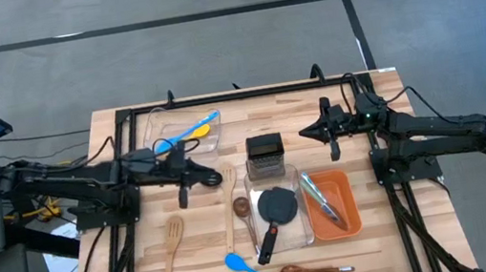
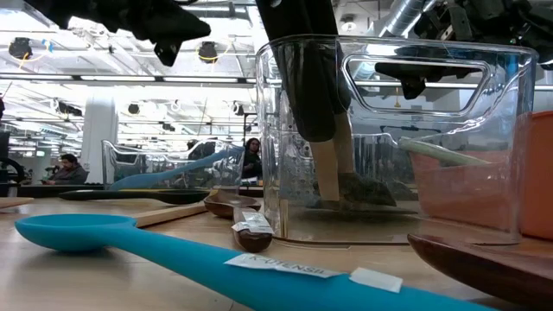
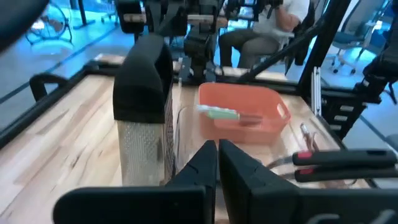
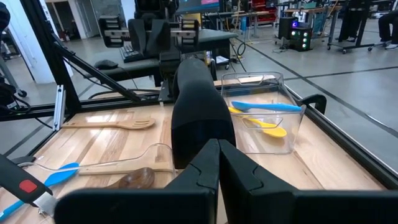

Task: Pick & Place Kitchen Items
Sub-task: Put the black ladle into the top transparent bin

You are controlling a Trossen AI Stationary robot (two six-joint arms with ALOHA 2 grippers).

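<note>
My left gripper (image 1: 218,174) hovers shut above the table, left of the steel box grater (image 1: 265,152), and holds nothing. My right gripper (image 1: 304,133) hovers shut just right of the grater, also holding nothing. The grater stands upright behind a clear container (image 1: 278,210) that holds a black turner (image 1: 280,206). Metal tongs (image 1: 322,199) lie in an orange bin (image 1: 332,205). A blue spoon (image 1: 192,129) and a yellow spoon (image 4: 264,127) lie in a clear bin (image 1: 182,130) at the far left. In the left wrist view my shut fingers (image 3: 217,155) point at the orange bin.
Loose on the table lie a wooden spatula (image 1: 171,248), a wooden spoon (image 1: 230,191), a brown spoon (image 1: 242,206), a blue spoon (image 1: 248,268) and a dark wooden spoon (image 1: 311,269). A black frame (image 1: 237,95) rims the table. People sit in the room beyond.
</note>
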